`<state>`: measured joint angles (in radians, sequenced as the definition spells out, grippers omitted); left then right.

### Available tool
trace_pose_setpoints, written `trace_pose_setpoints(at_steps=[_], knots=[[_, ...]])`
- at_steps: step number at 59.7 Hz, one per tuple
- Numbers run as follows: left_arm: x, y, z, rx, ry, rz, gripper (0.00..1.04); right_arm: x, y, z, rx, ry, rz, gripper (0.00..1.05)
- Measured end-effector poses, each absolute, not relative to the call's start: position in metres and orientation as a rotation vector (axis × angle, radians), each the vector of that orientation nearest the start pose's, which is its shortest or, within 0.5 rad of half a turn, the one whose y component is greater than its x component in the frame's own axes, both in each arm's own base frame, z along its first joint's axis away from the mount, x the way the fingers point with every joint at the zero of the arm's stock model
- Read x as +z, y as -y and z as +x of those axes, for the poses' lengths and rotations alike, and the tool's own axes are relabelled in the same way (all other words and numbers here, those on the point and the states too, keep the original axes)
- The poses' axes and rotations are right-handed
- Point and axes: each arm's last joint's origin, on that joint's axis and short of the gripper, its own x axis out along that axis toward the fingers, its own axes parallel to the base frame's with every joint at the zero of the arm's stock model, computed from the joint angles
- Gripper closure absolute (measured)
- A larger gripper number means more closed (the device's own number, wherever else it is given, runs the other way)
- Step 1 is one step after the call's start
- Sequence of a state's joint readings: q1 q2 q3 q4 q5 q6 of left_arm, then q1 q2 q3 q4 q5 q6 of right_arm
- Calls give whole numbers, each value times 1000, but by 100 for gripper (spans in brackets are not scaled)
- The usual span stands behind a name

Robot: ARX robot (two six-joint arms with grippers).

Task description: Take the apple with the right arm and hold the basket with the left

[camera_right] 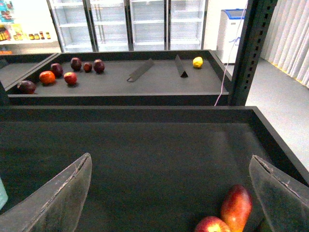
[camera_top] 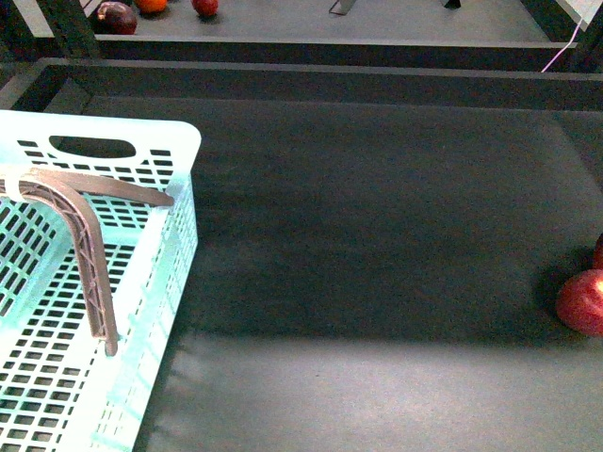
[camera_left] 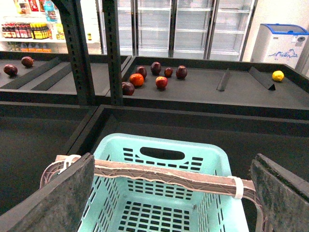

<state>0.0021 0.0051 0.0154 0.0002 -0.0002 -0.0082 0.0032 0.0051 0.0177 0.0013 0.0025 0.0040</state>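
Apple (camera_right: 236, 207) close by right gripper (camera_right: 170, 158)

The basket (camera_top: 179, 151) sits on the tray (camera_top: 377, 235), with its handle (camera_top: 89, 254) spanning its opening. Well to the right of the basket, on the same tray, lies the apple (camera_top: 582, 301), a second fruit (camera_top: 599, 252) just behind it. Behind the basket, on the next shelf (camera_left: 203, 92), lies a fruit cluster (camera_left: 136, 79).

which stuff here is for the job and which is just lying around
Job: apple, basket, left pincer, right pincer.
Lying about: back-shelf fruit, lemon, dividers, fridges.
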Motion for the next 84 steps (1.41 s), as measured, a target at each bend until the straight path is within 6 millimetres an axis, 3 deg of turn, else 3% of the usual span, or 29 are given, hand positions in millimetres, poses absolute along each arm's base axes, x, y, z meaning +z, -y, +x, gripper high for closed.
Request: trace_pose_setpoints(at_steps=[28,32,34,38,46,57,72,84], knots=[[168,0,97,2,10,-9,7,169,0,97,1,14,4,9],[167,1,98,-24,-164,-148,7,169,0,97,1,14,4,9],[168,1,100,-7,-297,-296,7,169,0,97,1,14,4,9],[168,1,105,27,-397,-485,7,169,0,97,1,14,4,9],[181,-6,125,87,-426,-900,7,169,0,97,1,14,4,9],[179,-14,157,117,-486,-1129,7,169,0,97,1,14,4,9],[161,-24,206,214,-557,-1282,7,169,0,97,1,14,4,9],[146,-30,241,290,-577,-1278,7,169,0,97,1,14,4,9]])
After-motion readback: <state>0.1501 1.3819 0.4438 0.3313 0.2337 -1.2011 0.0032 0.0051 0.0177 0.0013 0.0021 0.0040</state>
